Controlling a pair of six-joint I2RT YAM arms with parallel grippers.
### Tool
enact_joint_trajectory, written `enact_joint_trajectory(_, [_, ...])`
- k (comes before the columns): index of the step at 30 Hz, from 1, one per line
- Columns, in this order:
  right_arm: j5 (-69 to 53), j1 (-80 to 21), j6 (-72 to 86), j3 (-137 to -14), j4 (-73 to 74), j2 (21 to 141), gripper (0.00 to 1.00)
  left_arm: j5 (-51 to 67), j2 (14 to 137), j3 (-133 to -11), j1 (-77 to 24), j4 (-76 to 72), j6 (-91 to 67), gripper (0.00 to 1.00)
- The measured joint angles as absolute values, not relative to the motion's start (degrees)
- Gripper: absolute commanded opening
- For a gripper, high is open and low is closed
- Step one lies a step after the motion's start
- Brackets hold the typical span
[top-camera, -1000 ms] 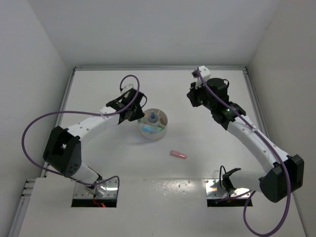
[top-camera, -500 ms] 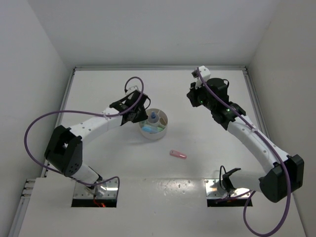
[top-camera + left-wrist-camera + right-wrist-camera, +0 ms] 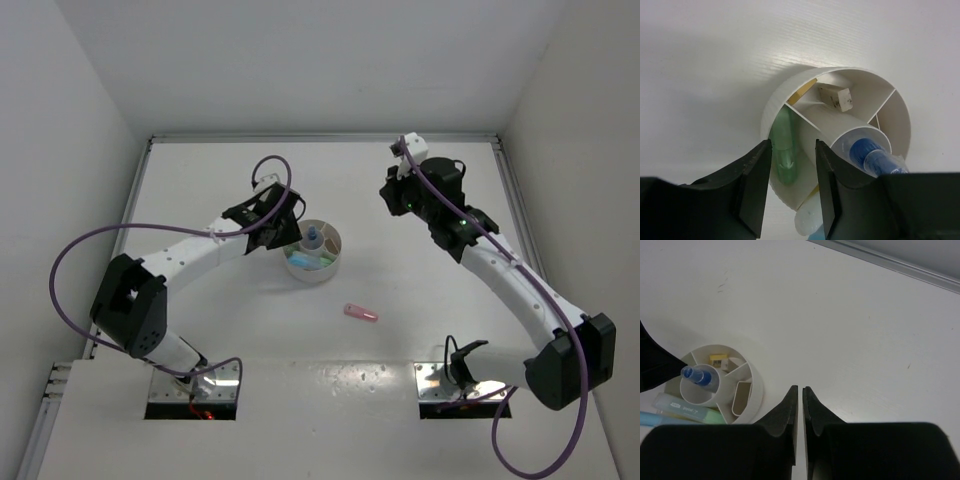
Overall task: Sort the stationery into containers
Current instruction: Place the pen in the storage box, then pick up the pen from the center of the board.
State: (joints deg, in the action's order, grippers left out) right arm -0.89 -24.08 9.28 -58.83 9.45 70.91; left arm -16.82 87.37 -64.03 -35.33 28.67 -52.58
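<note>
**Sorting nearly complete; one pink piece outstanding.**
The white dish (image 3: 310, 274) sits mid-frame in the top view, its wedges holding a mint green bar (image 3: 785, 152), a beige block (image 3: 836, 96) and a yellow piece (image 3: 805, 86), with a blue-capped item (image 3: 865, 149) in the centre cup. The left gripper (image 3: 791, 150) hovers at the dish's left rim, fingers apart and empty. The right gripper (image 3: 800, 392) hangs upper right, fingers together, holding nothing. The pink bar (image 3: 360, 313) lies on the table (image 3: 420, 290) lower right of the dish, well apart from it, and is judged the last pickup.

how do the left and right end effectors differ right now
The left end effector is open, fingers well apart; the right end effector is shut. The left hangs over the rim of the white dish, a green bar showing between its fingers; the right sits off to the dish's side above the table. Both have black fingers and seem to grip nothing.
</note>
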Motion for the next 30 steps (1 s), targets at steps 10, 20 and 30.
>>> enact_joint_trajectory(10, [-17.4,-24.2,-10.0,-64.1,25.3,75.9,0.20,-24.1,76.9,-63.2,-35.6,31.5,-53.0,0.00])
enact_joint_trajectory(20, [-27.3,-29.1,-29.2,-58.7,49.0,87.9,0.74,-31.5,55.5,-49.0,-28.4,31.4,-52.9,0.69])
enact_joint_trajectory(30, [-25.5,-39.5,-29.0,-48.5,45.9,84.6,0.74,-31.5,56.9,-46.3,-27.6,32.5,-52.4,0.69])
